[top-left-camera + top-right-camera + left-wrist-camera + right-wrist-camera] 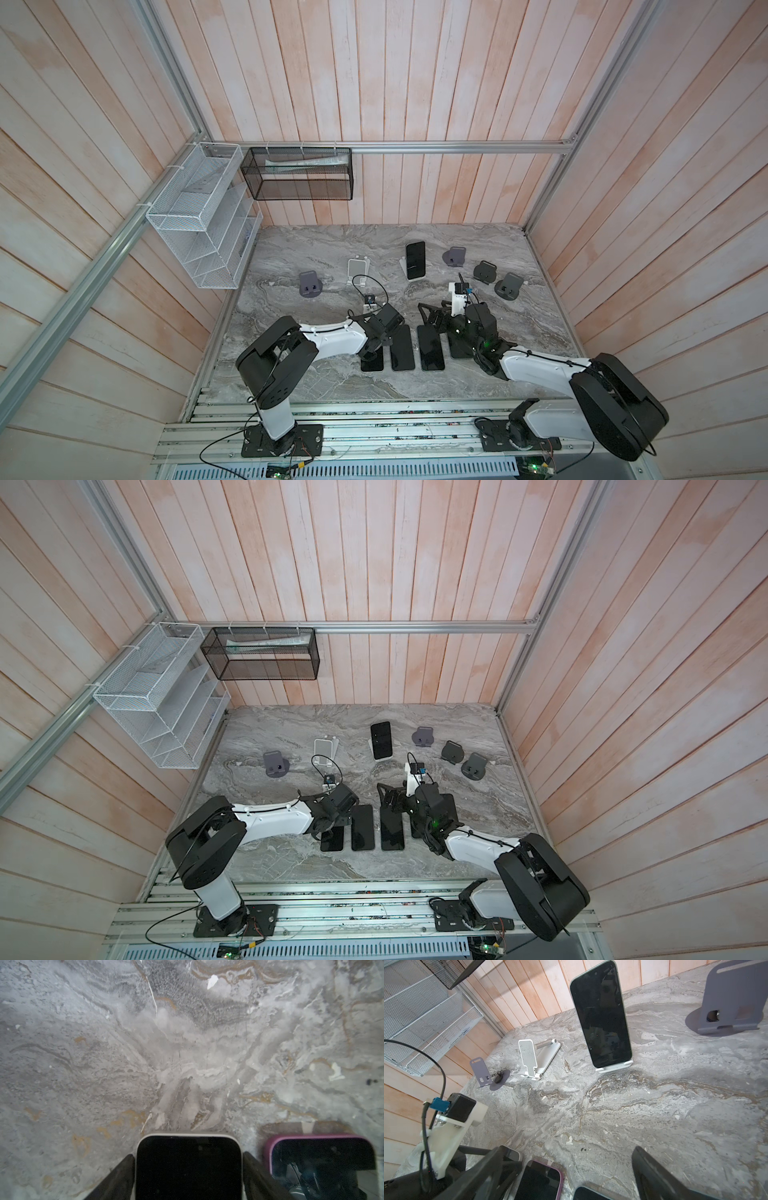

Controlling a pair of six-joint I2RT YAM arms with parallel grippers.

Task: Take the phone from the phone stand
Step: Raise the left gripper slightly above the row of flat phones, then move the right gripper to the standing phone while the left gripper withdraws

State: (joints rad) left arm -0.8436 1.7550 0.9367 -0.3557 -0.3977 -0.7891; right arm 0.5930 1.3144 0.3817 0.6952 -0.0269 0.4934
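1 phone (600,1014) stands on its white stand (614,1067), far middle of the worktop (675,1105). Left pincer (188,1155) flanks a white-cased phone (188,1167) lying flat; clamped or clear, I cannot tell. Best spread fully, rise straight, sparing the purple-cased neighbour (322,1157). Right pincer (569,1149) gapes, empty.

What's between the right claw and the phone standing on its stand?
Nothing but bare marble tabletop. The right wrist view shows the open right gripper, then empty stone up to the phone on its white stand.

Bare tabletop (654,1115) separates the flat phones (430,347) from the propped phone (601,1014)
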